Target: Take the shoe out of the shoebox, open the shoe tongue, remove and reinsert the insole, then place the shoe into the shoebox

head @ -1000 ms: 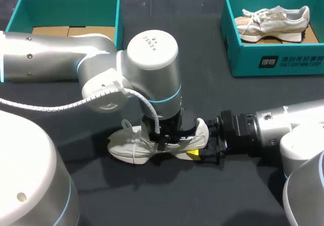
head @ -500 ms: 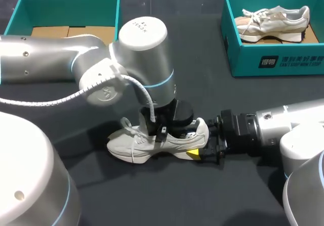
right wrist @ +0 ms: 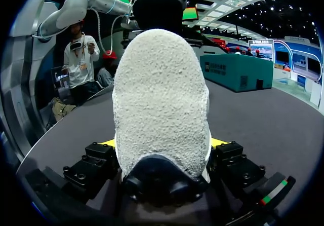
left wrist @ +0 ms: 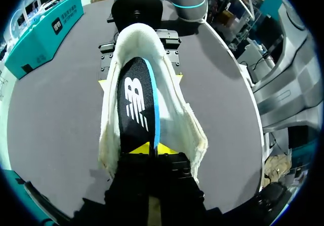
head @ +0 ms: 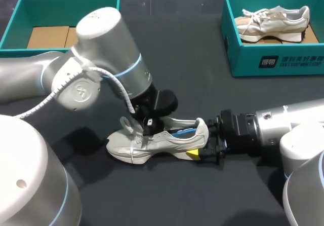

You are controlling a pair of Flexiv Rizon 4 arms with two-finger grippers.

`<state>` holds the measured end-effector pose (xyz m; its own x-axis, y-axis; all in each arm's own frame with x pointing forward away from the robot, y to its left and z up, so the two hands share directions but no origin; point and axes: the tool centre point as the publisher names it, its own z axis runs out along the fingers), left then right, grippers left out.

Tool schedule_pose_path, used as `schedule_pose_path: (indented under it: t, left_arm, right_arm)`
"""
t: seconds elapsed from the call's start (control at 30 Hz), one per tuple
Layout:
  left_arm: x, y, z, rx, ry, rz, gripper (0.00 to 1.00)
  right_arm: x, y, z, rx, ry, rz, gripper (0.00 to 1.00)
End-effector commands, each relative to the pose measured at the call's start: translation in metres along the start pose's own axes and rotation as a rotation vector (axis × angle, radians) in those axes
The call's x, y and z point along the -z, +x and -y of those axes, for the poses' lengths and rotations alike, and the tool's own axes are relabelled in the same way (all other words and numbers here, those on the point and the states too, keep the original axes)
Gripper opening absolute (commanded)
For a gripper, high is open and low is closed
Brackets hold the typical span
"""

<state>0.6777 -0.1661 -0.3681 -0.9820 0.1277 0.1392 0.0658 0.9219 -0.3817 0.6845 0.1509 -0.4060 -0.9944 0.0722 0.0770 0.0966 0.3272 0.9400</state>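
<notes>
A white shoe (head: 152, 144) lies on its sole on the dark table, toe to the left. My left gripper (head: 147, 126) stands over its tongue, shut on the front end of the black insole (left wrist: 134, 104), whose blue edge shows inside the shoe (left wrist: 187, 124). The insole (head: 183, 131) is still down inside the shoe. My right gripper (head: 200, 147) is at the heel, its yellow-tipped fingers pressed against both sides. In the right wrist view the rough white heel (right wrist: 162, 109) fills the space between that gripper's (right wrist: 163, 145) fingers.
A teal shoebox (head: 273, 64) at the back right holds a second pale shoe (head: 273, 21). Another teal box (head: 66, 3) with a cardboard bottom stands at the back left. My left arm's elbow hangs over the table's left middle.
My left gripper has shut on the insole and the left arm has swung back to the left, uncovering the shoe's opening. The right arm and the shoe have stayed in place.
</notes>
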Motion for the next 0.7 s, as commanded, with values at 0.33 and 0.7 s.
schedule_pose_path:
  t: [0.33, 0.7]
  left_arm:
    - [0.032, 0.012, 0.008, -0.05, 0.234, 0.011, 0.0]
    - [0.038, 0.007, 0.049, -0.086, 0.249, 0.096, 0.0]
  right_arm:
    - [-0.002, 0.001, 0.0, 0.0, 0.004, 0.001, 0.0]
    - [-0.002, 0.001, 0.0, 0.0, 0.004, 0.001, 0.0]
